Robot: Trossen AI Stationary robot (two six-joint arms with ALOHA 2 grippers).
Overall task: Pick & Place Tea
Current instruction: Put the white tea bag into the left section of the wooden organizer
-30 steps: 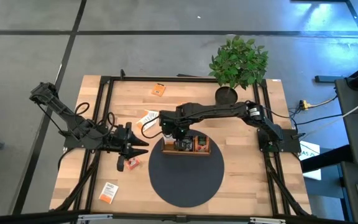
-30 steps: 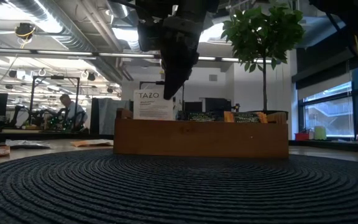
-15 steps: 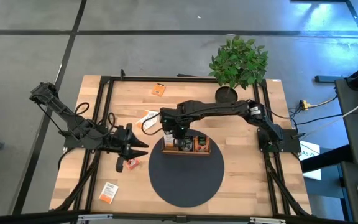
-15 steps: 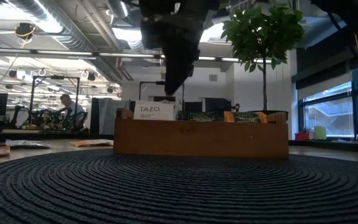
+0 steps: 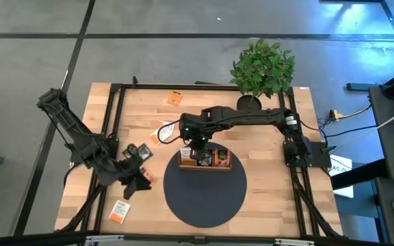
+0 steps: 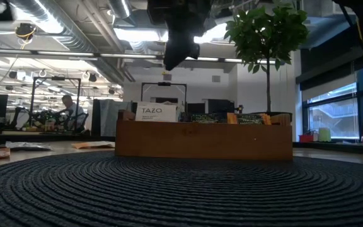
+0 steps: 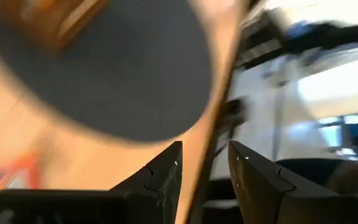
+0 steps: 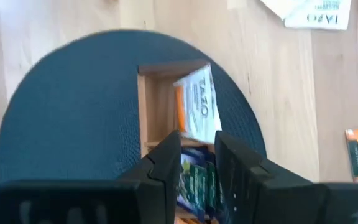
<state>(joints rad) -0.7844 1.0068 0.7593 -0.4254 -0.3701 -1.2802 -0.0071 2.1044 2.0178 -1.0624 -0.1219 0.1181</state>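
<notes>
Sachets are judged light, flat and floppy, best pinched by an edge. "TAZO" is read on the white sachet (image 6: pixel 156 112) stood in the wooden tray's (image 6: pixel 203 140) end compartment. Right gripper (image 8: pixel 196 149) is seen parted and empty above it; left gripper (image 7: pixel 202 165) is partly open, unladen.

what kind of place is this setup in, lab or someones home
Most likely an open-plan lab or workshop, not a home. The low view shows exposed ceiling ducts, rows of workbenches with a person at one, and the high view a bare concrete floor around the table.
</notes>
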